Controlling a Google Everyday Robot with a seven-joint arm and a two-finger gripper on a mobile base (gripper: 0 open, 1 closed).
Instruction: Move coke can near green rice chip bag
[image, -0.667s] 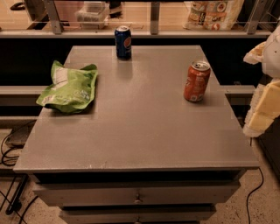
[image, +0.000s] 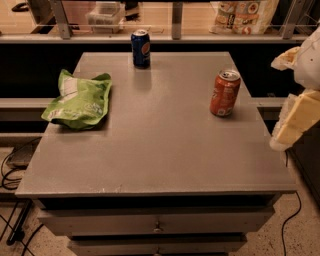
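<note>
The coke can (image: 225, 93), orange-red with a silver top, stands upright at the right side of the grey table top (image: 155, 145). The green rice chip bag (image: 80, 101) lies flat at the left side, far from the can. My gripper (image: 296, 117) shows at the right edge of the camera view as pale yellowish fingers, beyond the table's right edge and to the right of the can, holding nothing that I can see.
A dark blue can (image: 141, 48) with a round logo stands at the table's far edge. A shelf rail with bags and a container runs behind the table. Drawers are below the front edge, cables on the floor at both sides.
</note>
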